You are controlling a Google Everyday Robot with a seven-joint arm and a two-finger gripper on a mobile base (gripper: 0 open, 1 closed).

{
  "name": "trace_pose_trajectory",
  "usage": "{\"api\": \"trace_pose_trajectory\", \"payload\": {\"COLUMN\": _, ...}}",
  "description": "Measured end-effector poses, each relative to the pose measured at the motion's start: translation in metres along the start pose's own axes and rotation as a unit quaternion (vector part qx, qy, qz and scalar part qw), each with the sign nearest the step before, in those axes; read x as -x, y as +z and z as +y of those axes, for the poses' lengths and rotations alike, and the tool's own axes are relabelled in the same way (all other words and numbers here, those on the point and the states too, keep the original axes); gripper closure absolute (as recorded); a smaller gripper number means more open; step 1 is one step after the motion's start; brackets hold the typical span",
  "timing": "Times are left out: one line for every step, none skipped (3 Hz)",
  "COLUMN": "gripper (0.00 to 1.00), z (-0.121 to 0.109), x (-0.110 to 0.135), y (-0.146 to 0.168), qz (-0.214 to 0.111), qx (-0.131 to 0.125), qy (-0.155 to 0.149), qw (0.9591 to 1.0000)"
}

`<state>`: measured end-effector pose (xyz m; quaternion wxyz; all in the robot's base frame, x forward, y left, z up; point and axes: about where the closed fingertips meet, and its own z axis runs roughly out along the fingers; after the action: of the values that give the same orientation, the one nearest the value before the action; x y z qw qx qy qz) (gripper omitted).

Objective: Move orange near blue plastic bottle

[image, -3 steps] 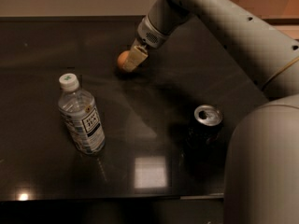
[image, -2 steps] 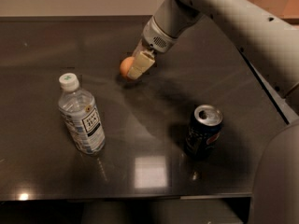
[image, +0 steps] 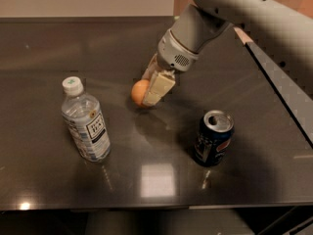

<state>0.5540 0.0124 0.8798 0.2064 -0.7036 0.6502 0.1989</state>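
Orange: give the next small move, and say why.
Probably carry it a short way toward the blue plastic bottle. The pincer is closed on the orange at mid-table, and a gap of dark tabletop separates it from the bottle.

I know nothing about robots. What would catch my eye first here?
The big grey arm reaching in from the upper right, its gripper closed on an orange near the middle of the dark table. Next, the water bottle with a white cap standing upright at the left, and an opened dark blue can standing at the right, nearer the front edge.
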Motion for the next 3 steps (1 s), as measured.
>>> {"api": "trace_pose_trajectory", "payload": {"gripper": 1.00, "z": 0.031, "x": 0.006, "y": 0.003, "qz": -0.010, "qx": 0.021, "qy": -0.023, "qw": 0.9995}}
{"api": "trace_pose_trajectory", "payload": {"gripper": 1.00, "z": 0.057, "x": 0.015, "y": 0.008, "qz": -0.019, "qx": 0.036, "qy": -0.044, "qw": 0.9982}}
{"api": "trace_pose_trajectory", "payload": {"gripper": 1.00, "z": 0.076, "x": 0.021, "y": 0.015, "qz": -0.023, "qx": 0.049, "qy": -0.057, "qw": 0.9969}}
